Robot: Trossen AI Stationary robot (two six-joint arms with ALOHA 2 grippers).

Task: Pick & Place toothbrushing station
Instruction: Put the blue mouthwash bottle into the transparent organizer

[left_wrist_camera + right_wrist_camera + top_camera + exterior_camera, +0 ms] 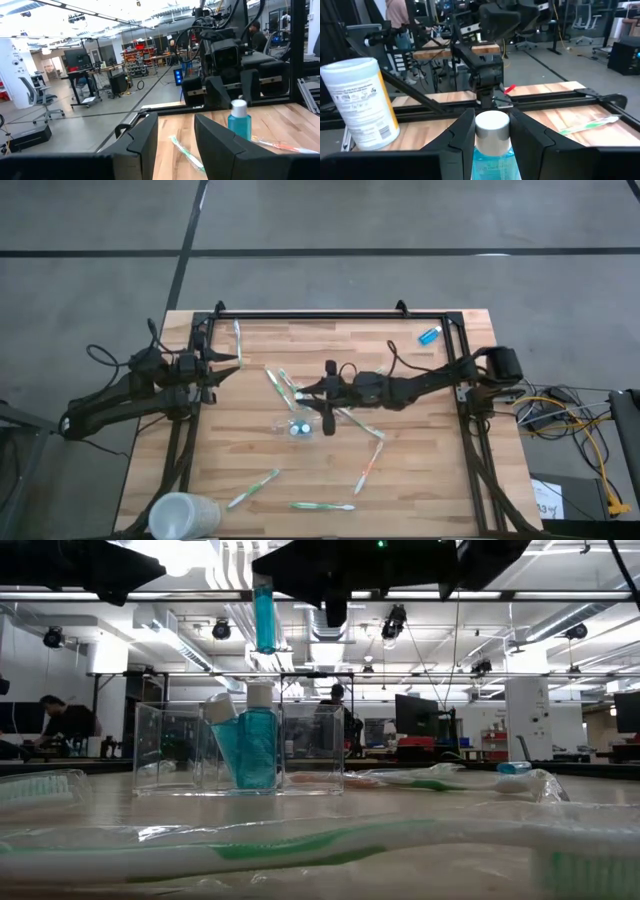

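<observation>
Right pincer (328, 423) sits near centre of the light wooden slatted counter (420, 470), arm reaching in from 3 o'clock. It's clenched on a small blue tube w/ white cap (491, 137), held upright between the fingers; in the low view that tube (264, 612) hangs in the air right above the small see-through plastic holder (240, 748), not touching it.

Holder stands just at 7 o'clock of the right pincer, approx mid-counter (296, 425). Low view shows two more blue tubes w/ white caps inside it, one upright (260, 745), one leaning against it (225, 730).

Left pincer (228, 364) waits at the 9 o'clock edge of the counter, fingers apart, grasping nothing; its fingertips (145, 140) frame a green-white toothbrush lying on the wood.

Slim toothbrushes lie scattered flat:
- green-white one at 11 o'clock near the back rail (238, 340)
- a pair just at 10 o'clock of the holder (282, 386)
- orange-white one at 4 o'clock of the holder (369, 468)
- green-white one at 7 o'clock (253, 488)
- green-white one along the 6 o'clock edge (322, 506)

Another blue tube lies alone at the 1 o'clock corner (429, 335), well apart from the rest. Larger white canister stands upright at the 7 o'clock corner.

Right wrist view also shows the white wipes canister w/ yellow label (361, 102) off to the side. People in the room behind, seen in the low view (60, 720).
</observation>
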